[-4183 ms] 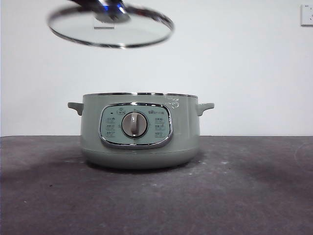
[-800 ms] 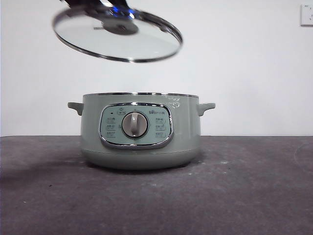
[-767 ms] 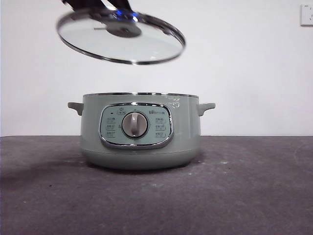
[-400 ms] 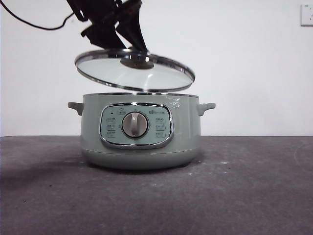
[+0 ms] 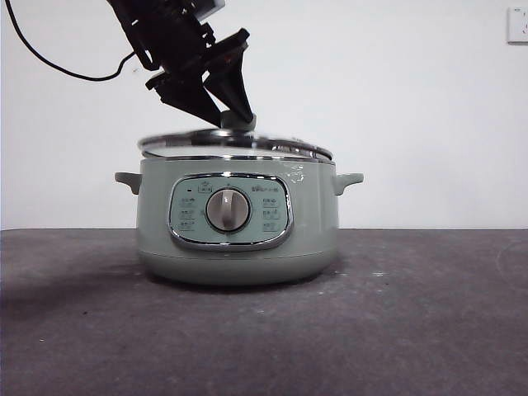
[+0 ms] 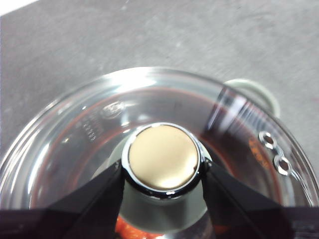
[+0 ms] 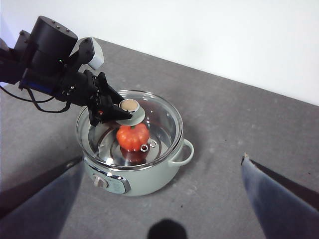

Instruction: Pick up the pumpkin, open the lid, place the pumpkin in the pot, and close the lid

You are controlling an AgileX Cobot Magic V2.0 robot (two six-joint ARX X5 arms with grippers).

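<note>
Above the pot (image 5: 237, 221), at the left of the front view, the left gripper (image 5: 233, 122) is being held with its fingers (image 6: 94, 194) pinching the knob of the lid (image 5: 235, 144). The lid is being rested on the pot's rim, seemingly a little tilted, its left edge slightly raised. The pumpkin (image 7: 132, 136) is being seen through the glass, lying inside the pot. For a clean close, the lid should be levelled and centred on the rim before the knob is released straight upward. To the right, the right gripper (image 7: 159, 199) is being kept high and well away from the pot over the surface (image 5: 412, 330), fingers spread wide and empty.
</note>
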